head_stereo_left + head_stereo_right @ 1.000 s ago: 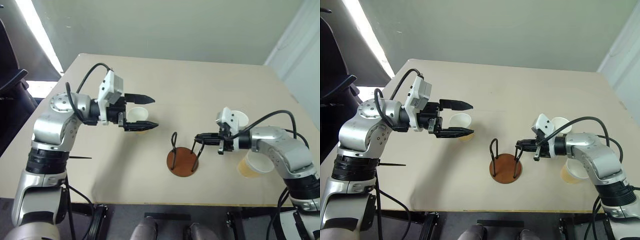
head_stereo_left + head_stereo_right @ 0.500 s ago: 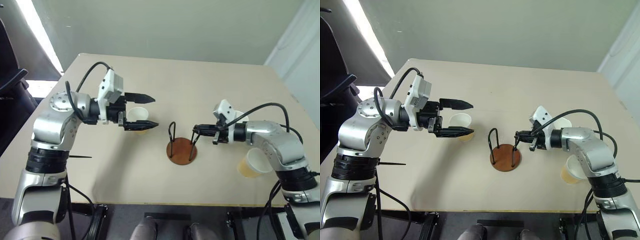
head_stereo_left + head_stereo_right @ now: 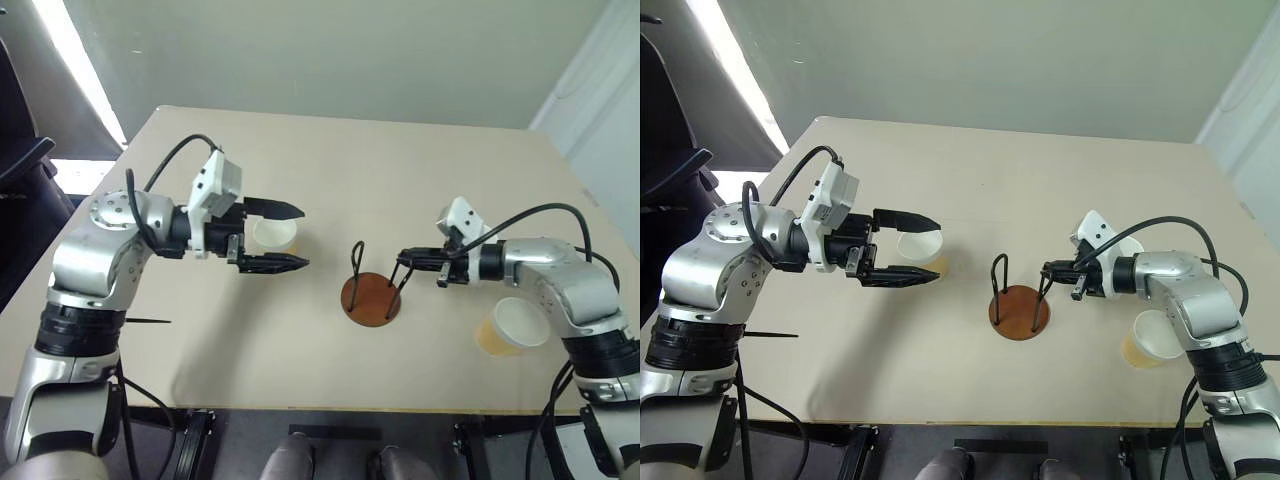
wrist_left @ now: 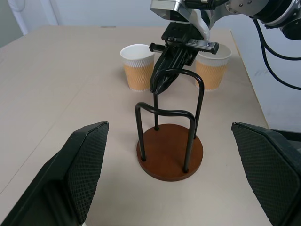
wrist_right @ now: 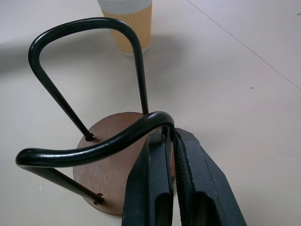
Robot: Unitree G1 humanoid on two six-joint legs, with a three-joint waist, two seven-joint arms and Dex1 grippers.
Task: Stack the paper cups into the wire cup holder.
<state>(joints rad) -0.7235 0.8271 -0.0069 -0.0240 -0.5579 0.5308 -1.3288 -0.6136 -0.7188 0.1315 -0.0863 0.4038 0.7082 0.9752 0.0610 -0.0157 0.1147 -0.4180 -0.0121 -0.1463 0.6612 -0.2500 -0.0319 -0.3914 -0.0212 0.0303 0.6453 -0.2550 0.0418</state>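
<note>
The wire cup holder, a brown wooden disc with two black wire loops, stands on the table between my arms. My right gripper is shut on the top of one wire loop. My left gripper hangs open to the holder's left, pointing toward it. One paper cup stands upright on the table between the left fingers, as seen from above. A second cup stands by my right forearm. A third cup stands beyond the right gripper, partly hidden by it.
The table's front edge runs a short way in front of the holder. Behind the holder the tabletop is open. A dark chair stands off the table's left side.
The holder has slid away from the front edge and slightly to the right, drawn along by my right gripper on its loop. The left gripper and the cups have kept their places.
</note>
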